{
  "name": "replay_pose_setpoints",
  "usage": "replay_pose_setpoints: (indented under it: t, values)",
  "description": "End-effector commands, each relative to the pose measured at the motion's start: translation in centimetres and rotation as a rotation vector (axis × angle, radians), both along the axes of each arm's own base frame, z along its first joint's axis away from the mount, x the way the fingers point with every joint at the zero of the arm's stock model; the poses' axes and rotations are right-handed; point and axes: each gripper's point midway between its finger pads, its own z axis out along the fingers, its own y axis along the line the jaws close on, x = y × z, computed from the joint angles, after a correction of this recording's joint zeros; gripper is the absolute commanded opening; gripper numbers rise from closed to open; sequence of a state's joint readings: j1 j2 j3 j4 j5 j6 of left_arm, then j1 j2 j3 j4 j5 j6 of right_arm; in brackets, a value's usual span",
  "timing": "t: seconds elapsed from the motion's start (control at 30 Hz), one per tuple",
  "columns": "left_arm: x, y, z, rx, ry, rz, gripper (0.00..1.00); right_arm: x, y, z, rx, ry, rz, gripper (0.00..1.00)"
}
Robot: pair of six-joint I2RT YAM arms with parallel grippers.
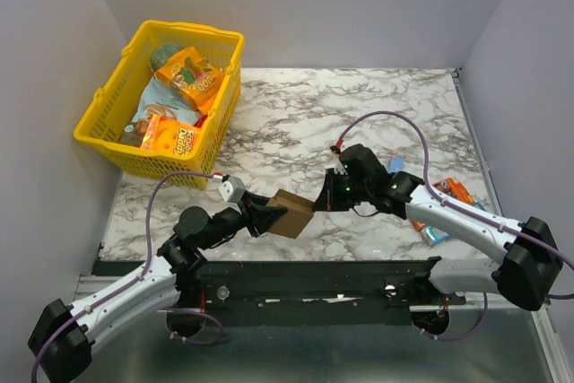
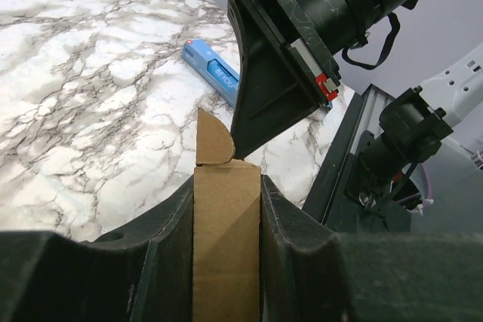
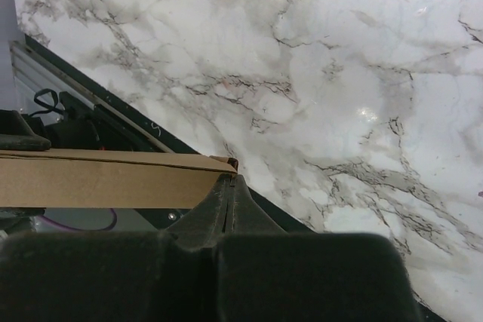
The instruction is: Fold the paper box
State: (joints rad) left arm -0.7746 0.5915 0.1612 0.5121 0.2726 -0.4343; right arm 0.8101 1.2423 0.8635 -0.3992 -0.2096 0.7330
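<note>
Box (image 1: 290,213), brown card. Top view: gripped between left claw (image 1: 274,215) fingers; right claw (image 1: 318,201) closed, its tip at the box's far end. Left wrist: rounded flap (image 2: 211,139) touching right claw's tip. Right wrist: box just left of closed tips

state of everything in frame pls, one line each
paper box, gripped at both sides, rounded flap standing out
left end effector, shut on paper box
right end effector, shut, tip against that flap
yellow basket, holding snack packets
blue packet, lying flat

Overhead wide; wrist views close, both on paper box (image 2: 226,250).
</note>
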Motion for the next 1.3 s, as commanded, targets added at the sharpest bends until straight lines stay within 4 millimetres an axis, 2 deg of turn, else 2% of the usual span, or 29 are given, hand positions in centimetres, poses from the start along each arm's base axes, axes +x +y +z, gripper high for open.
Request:
replay_pose_setpoints:
  t: [0.0, 0.33, 0.93, 1.1, 1.17, 1.2, 1.27]
  values:
    - [1.6, 1.2, -0.3, -0.014, 0.000, 0.117, 0.08, -2.5, 3.1, 3.2, 0.158, 0.009, 0.112, 0.01]
    - [2.3, 2.0, -0.3, -0.038, 0.010, 0.183, 0.07, -3.4, 4.0, 3.1, 0.167, 0.032, 0.131, 0.01]
    - [4.9, 4.7, -0.8, -0.077, 0.052, 0.399, 0.05, -5.5, 6.4, 3.6, 0.210, 0.085, 0.179, 0.01]
    - [4.9, 4.8, -0.9, -0.081, 0.063, 0.406, 0.05, -5.3, 6.0, 3.6, 0.186, 0.071, 0.157, 0.01]
    - [4.2, 4.2, -0.2, -0.091, 0.021, 0.346, 0.06, -5.0, 5.7, 3.9, 0.177, 0.055, 0.147, 0.01]
    - [3.8, 4.0, -0.3, -0.087, 0.013, 0.324, 0.07, -4.6, 5.0, 3.4, 0.133, 0.039, 0.117, 0.02]
    - [3.1, 3.5, 0.0, -0.080, -0.019, 0.271, 0.07, -3.6, 4.5, 4.4, 0.110, -0.010, 0.091, 0.10]
